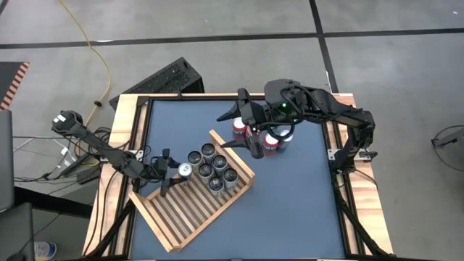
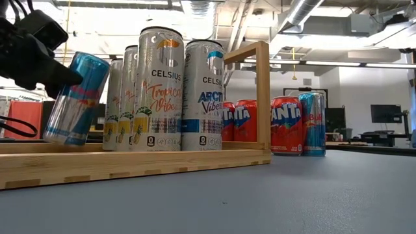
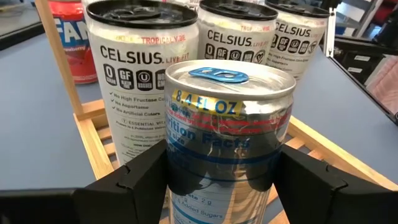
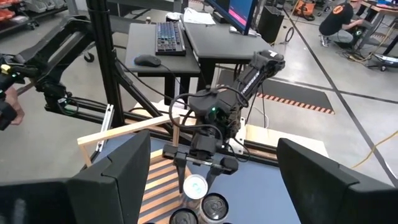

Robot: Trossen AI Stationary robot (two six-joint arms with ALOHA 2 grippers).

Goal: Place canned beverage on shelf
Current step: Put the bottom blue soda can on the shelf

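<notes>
My left gripper is shut on a blue and silver canned beverage over the left part of the shelf, a light wooden slatted rack with a raised frame. In the low view the can leans beside several tall cans that stand upright on the slats at the shelf's far right end. My right gripper is open and empty. It hovers over the red cans beyond the shelf, pointing toward the left arm. My left gripper pinches the can's side wall between its two fingers, a little below the top rim. The fingers come level from the table's left and lie across the can. The can is tilted. I cannot tell whether its base touches the slats.
One red soda can and a blue can stand on the blue table top right of the shelf's upright frame post. A black keyboard lies past the table's far edge. Bare table lies right of the shelf.
</notes>
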